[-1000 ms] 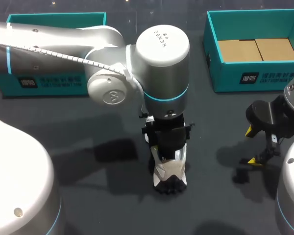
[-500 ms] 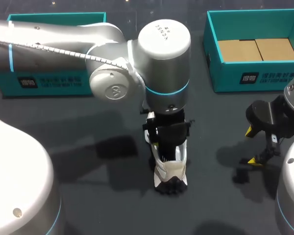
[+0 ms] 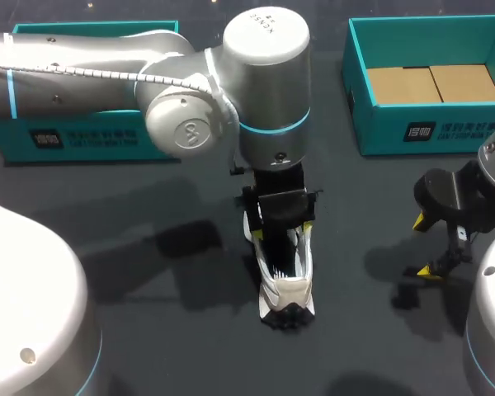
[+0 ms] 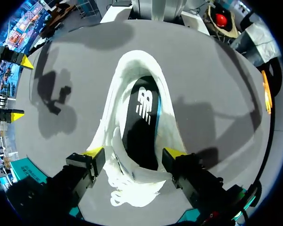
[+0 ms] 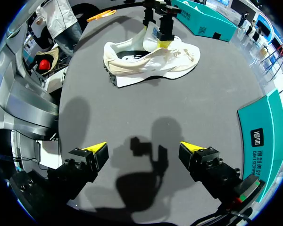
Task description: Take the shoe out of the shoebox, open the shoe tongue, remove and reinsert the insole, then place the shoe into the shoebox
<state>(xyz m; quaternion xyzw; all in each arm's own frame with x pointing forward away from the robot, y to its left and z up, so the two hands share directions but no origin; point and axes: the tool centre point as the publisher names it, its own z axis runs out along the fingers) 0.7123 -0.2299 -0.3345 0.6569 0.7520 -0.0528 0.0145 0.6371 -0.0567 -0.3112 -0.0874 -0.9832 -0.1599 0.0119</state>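
Shoe [image 3: 285,289] stands on the table [image 3: 173,330], insole [image 4: 141,117] showing. Left gripper [image 4: 133,152] straddles its laces, fingers wide; right gripper [image 5: 144,148] hangs wide open, well apart.

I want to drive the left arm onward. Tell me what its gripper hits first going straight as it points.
The shoe, most likely its laced tongue: the left gripper points down at it, jaws open either side. The black insole lies just beyond; depth is hard to judge.

In the head view, the left arm [image 3: 264,74] hides the rear of the shoe [image 3: 287,289] and part of the teal box [image 3: 82,136].
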